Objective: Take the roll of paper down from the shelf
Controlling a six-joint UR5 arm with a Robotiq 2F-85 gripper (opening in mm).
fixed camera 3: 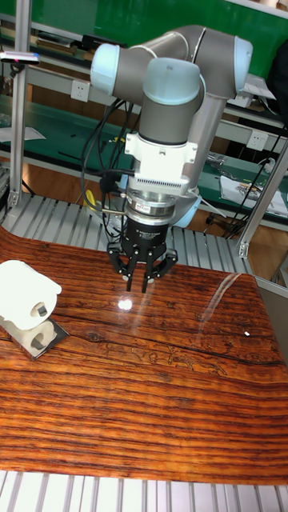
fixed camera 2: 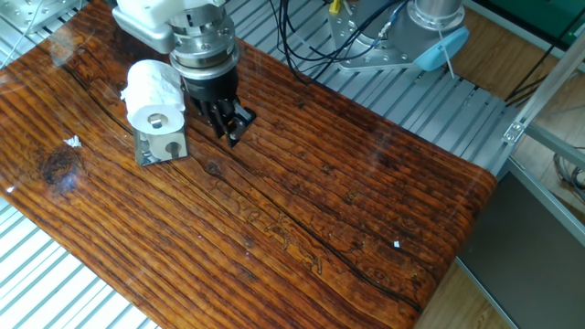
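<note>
At upper left we see the roll (fixed camera 2: pixel 152 94) resting on the shelf (fixed camera 2: pixel 163 144). Just right of it, our gripper (fixed camera 2: pixel 232 129) hangs above the surface (fixed camera 2: pixel 302 219), its 3 fingers (fixed camera 3: pixel 129 280) slightly apart, holding nothing.

Two fixed cameras covering one wooden desk (fixed camera 2: pixel 302 201) from the same side.

The fixed view looks steeply down from high on one long side of the desk, with the arm's base beyond its far edge. The tall fixed view stands lower, on the same long side of the desk, facing the arm head-on at closer range. Both share the desk, the gripper (fixed camera 2: pixel 229 125) (fixed camera 3: pixel 138 284), and the roll of paper (fixed camera 2: pixel 154 96) (fixed camera 3: pixel 26 294) on the shelf (fixed camera 2: pixel 161 144) (fixed camera 3: pixel 36 334).
</note>
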